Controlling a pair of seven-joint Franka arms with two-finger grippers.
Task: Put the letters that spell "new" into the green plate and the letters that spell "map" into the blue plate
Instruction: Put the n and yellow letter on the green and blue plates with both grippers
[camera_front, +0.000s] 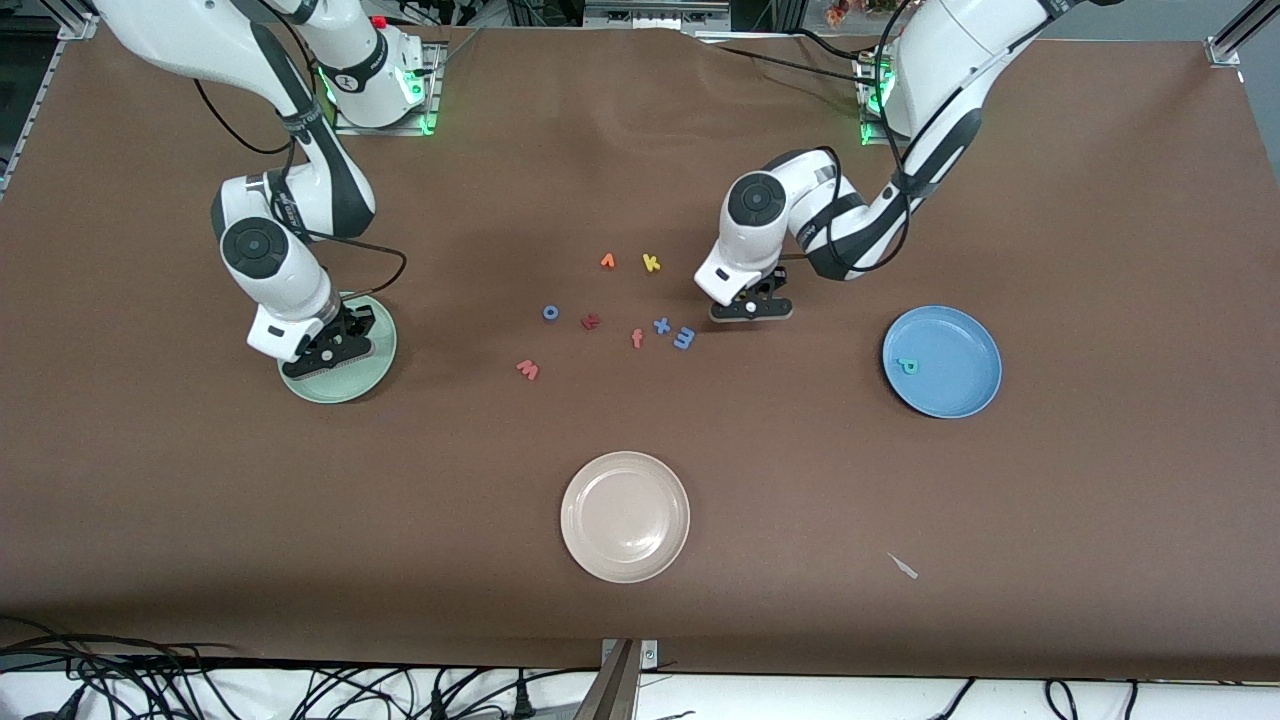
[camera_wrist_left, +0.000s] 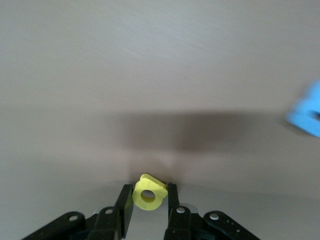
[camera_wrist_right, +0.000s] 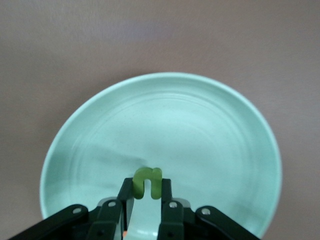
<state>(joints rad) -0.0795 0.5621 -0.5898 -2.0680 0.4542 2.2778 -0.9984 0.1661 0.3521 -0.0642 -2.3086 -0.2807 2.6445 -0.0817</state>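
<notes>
A: While the right gripper (camera_wrist_right: 146, 196) hangs over the green plate (camera_front: 375, 375), what do its jaws hold?

B: They are closed on the green n (camera_wrist_right: 148, 183). In the right wrist view the letter stands between the two fingers, above the inside of the plate. This plate lies at the right arm's end of the desk (camera_front: 1100, 500).

A: And the left gripper (camera_wrist_left: 150, 202)?

B: It is low, close to the desk, beside the group of letters in the middle. Its jaws are closed on the yellow a (camera_wrist_left: 148, 194); the left wrist view shows the letter pinched between the fingers.

A: Where are the other letters of the task?

B: The teal p (camera_front: 907, 367) lies in the blue plate (camera_front: 975, 390), at the left arm's end of the desk. The blue m (camera_front: 683, 338) lies on the desk just beside the left gripper. The salmon-pink w (camera_front: 528, 370) lies on the desk, nearer to the front camera than the rest of the group. The orange e I cannot find.

A: What else is on the desk?

B: A yellow k (camera_front: 651, 263) and an orange v (camera_front: 607, 261) lie farthest from the front camera. A blue o (camera_front: 550, 313), a dark red letter (camera_front: 590, 321), a salmon f (camera_front: 637, 339) and a blue x (camera_front: 661, 325) lie between them and the w. A cream-white plate (camera_front: 585, 545) lies nearest to the front camera.
</notes>
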